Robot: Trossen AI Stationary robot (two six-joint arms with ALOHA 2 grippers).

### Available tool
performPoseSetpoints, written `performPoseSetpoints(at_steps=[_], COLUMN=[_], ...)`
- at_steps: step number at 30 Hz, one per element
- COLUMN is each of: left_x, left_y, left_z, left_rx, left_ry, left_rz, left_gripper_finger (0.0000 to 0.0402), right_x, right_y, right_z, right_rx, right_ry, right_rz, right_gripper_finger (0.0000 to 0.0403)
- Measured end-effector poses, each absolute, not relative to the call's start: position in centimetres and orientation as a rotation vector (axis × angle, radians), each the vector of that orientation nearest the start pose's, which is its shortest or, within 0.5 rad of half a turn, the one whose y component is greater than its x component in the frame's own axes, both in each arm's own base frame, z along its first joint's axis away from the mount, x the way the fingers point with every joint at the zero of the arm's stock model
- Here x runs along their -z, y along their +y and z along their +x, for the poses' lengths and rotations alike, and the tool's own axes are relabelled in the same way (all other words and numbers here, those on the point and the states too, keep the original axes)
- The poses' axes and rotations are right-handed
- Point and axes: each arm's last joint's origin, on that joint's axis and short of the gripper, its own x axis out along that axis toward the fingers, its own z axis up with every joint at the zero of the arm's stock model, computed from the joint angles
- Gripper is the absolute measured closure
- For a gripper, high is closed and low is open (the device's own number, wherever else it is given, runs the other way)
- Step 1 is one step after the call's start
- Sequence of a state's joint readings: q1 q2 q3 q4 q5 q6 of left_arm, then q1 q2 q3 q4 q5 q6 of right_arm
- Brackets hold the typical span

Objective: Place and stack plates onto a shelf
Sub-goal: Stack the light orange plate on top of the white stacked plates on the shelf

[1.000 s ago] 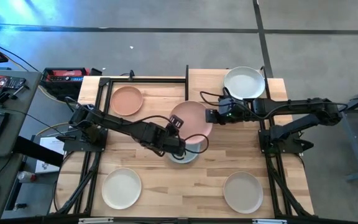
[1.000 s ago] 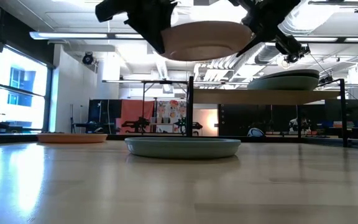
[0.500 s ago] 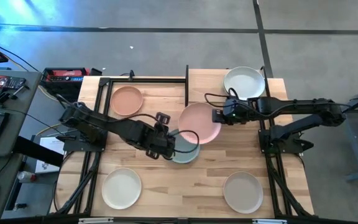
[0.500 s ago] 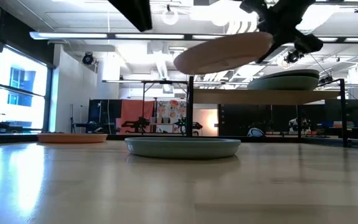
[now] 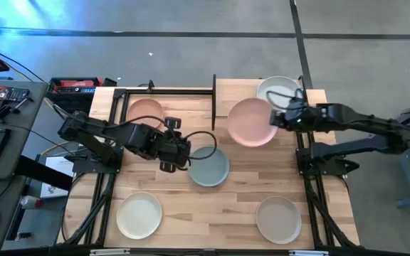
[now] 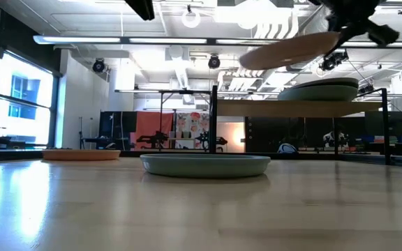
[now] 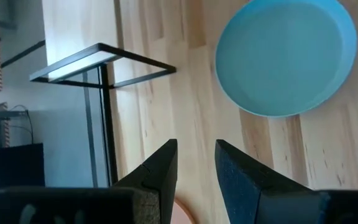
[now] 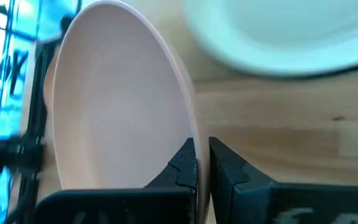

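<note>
Handover's done: the right gripper [image 5: 279, 119], clamped on the pink plate [image 5: 252, 122], has swung it over the shelf [image 5: 233, 92], beside the white plate [image 5: 276, 87]. The left gripper [image 5: 179, 151] has backed off, parted and empty, beside the blue plate [image 5: 209, 166]. The low view shows pink riding tilted above the shelf; the right wrist view shows the rim pinch.

- The left arm [image 5: 112, 135] was black and built of chunky jointed segments, with a black cable [image 5: 198, 135] looping out near its wrist.
- The left gripper [image 7: 194, 171] had two flat, dark, wedge-shaped fingers [image 7: 157, 171] with a matte, slightly grainy surface.
- The right arm [image 5: 361, 128] was likewise black and segmented, with a thin cable [image 5: 290, 96] arching over its wrist and a small green light [image 5: 295, 121] there.
- The right gripper [image 8: 201, 165] had two dark fingers [image 8: 229, 168] with angular, stepped tips.
</note>
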State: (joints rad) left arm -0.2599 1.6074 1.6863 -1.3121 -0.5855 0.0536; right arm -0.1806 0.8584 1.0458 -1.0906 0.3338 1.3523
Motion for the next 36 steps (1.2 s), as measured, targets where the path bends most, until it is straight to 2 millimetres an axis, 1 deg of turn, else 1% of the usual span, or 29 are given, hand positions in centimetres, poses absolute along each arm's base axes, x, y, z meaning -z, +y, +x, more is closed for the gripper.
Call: performPoseSetpoints(at_steps=[4,7,11,14,17,20,25,30,36], left_x=[-36.2,-36.2,-36.3,-36.3,-36.3,-36.3,-36.3,-36.3,-36.3], left_y=[-5.3,-4.5,-3.3,-2.4,-1.6,-0.9,-0.2,0.1,0.2], left_z=[29.3,29.5,29.8,30.0,30.1,30.1,30.1,30.1,30.1], left_rx=[-0.278,-0.296,-0.319,-0.343,-0.367,-0.386,-0.409,-0.416,-0.418], left_ry=[1.140,1.149,1.149,1.144,1.153,1.159,1.165,1.169,1.171], left_rz=[0.538,0.532,0.525,0.510,0.495,0.483,0.467,0.463,0.462], left_gripper_finger=[0.0305,0.0305,0.0305,0.0305,0.0305,0.0305,0.0305,0.0304,0.0304], right_x=[-34.0,-34.3,-34.5,-34.6,-34.6,-34.5,-34.1,-33.7,-33.4], right_y=[-4.3,-4.7,-5.1,-5.5,-6.1,-6.7,-7.9,-8.6,-9.0], right_z=[10.3,8.5,6.8,6.1,6.0,6.3,7.4,8.2,8.6], right_rx=[1.086,1.143,1.233,1.320,1.392,1.432,1.485,1.513,1.544], right_ry=[0.341,0.254,0.163,0.100,0.058,0.037,0.084,0.136,0.152], right_rz=[1.180,1.199,1.221,1.219,1.213,1.214,1.190,1.183,1.165], right_gripper_finger=[0.0403,0.0403,0.0403,0.0403,0.0403,0.0403,0.0403,0.0403,0.0403])
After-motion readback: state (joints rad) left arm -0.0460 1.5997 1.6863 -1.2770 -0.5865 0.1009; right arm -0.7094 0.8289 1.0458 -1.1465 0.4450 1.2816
